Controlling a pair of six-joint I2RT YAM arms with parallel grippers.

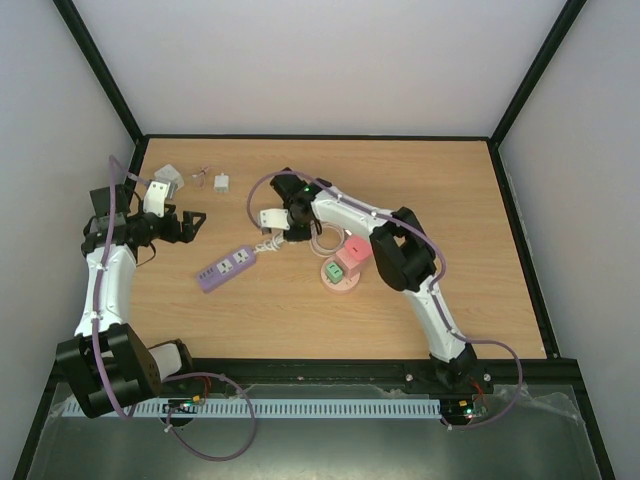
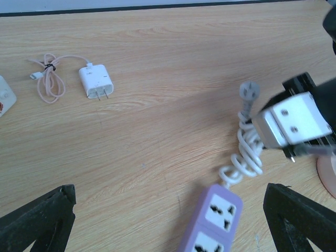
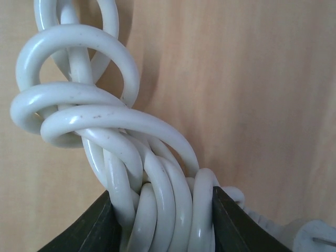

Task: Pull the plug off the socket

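The pale pink round socket [image 1: 345, 282] lies right of the table's middle, with a square pink block [image 1: 356, 250] on top and a green plug [image 1: 333, 270] seated on it. Its edge shows in the left wrist view [image 2: 328, 177]. My right gripper [image 1: 272, 232] is left of the socket, shut on the bundled white cord [image 3: 157, 178] of the lilac power strip [image 1: 226, 268]. The cord fills the gap between the dark fingers [image 3: 92, 228]. My left gripper [image 1: 195, 226] is open and empty above the table [image 2: 168, 193], left of the strip [image 2: 212, 220].
A white charger [image 2: 96, 80] and a coiled pink cable [image 2: 48, 79] lie at the back left. The cord's grey plug [image 2: 248, 90] lies free on the wood. A white object [image 1: 166, 177] sits near the back left corner. Black frame rails edge the table.
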